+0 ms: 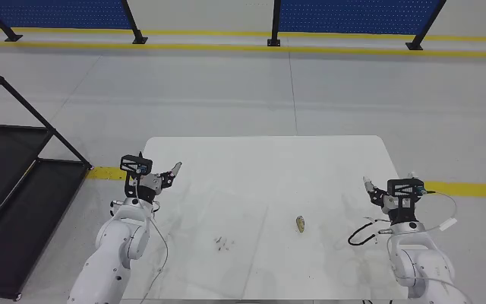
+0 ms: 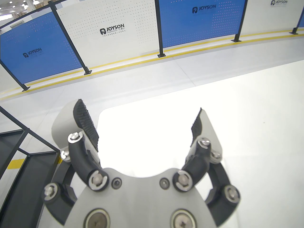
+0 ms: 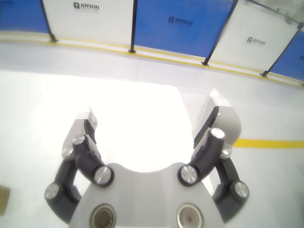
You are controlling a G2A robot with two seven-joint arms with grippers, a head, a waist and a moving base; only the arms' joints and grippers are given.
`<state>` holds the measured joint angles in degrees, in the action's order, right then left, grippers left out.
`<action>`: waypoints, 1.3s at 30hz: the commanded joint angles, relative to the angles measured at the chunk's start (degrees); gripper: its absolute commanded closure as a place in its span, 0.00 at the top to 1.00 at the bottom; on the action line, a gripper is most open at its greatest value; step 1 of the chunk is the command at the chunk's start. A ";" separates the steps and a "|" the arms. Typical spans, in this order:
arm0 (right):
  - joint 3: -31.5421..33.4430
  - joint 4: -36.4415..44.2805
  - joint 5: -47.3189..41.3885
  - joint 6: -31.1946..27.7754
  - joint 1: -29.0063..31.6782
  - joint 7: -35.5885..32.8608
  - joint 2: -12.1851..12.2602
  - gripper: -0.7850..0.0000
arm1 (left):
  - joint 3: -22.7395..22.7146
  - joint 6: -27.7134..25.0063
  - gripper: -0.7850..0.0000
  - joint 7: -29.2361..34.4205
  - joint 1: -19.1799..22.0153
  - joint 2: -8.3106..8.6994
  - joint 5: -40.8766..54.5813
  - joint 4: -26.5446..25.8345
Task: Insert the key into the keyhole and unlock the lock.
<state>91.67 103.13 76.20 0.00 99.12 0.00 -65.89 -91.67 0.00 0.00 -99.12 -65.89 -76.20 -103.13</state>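
A small brass-coloured lock lies on the white table, right of the middle. A small dark key lies left of it, nearer the front edge. My left gripper hangs over the table's left edge, far from both; in the left wrist view it stands open with nothing between its fingers. My right gripper is at the table's right edge, to the right of the lock; in the right wrist view it is open and holds nothing.
A black metal rack stands on the floor left of the table. Blue and white fence panels and a yellow floor line run behind. A black cable loops by the right arm. A brown object shows in the right wrist view.
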 commanded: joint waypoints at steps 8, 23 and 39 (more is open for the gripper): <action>0.00 0.00 0.00 0.00 0.00 0.00 0.00 1.00 | 0.33 -0.94 1.00 1.24 0.15 -0.10 2.09 -0.76; 0.00 0.00 0.00 0.00 0.00 0.00 0.00 1.00 | 5.00 5.41 1.00 47.99 -0.77 -0.13 -4.46 -23.47; 0.00 0.00 0.00 0.00 0.00 0.00 0.00 1.00 | 19.14 3.34 1.00 81.66 8.86 -1.17 -7.33 -29.08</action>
<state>91.67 103.13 76.20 0.00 99.12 0.00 -65.89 -73.26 2.91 80.75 -90.66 -66.99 -83.00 -132.42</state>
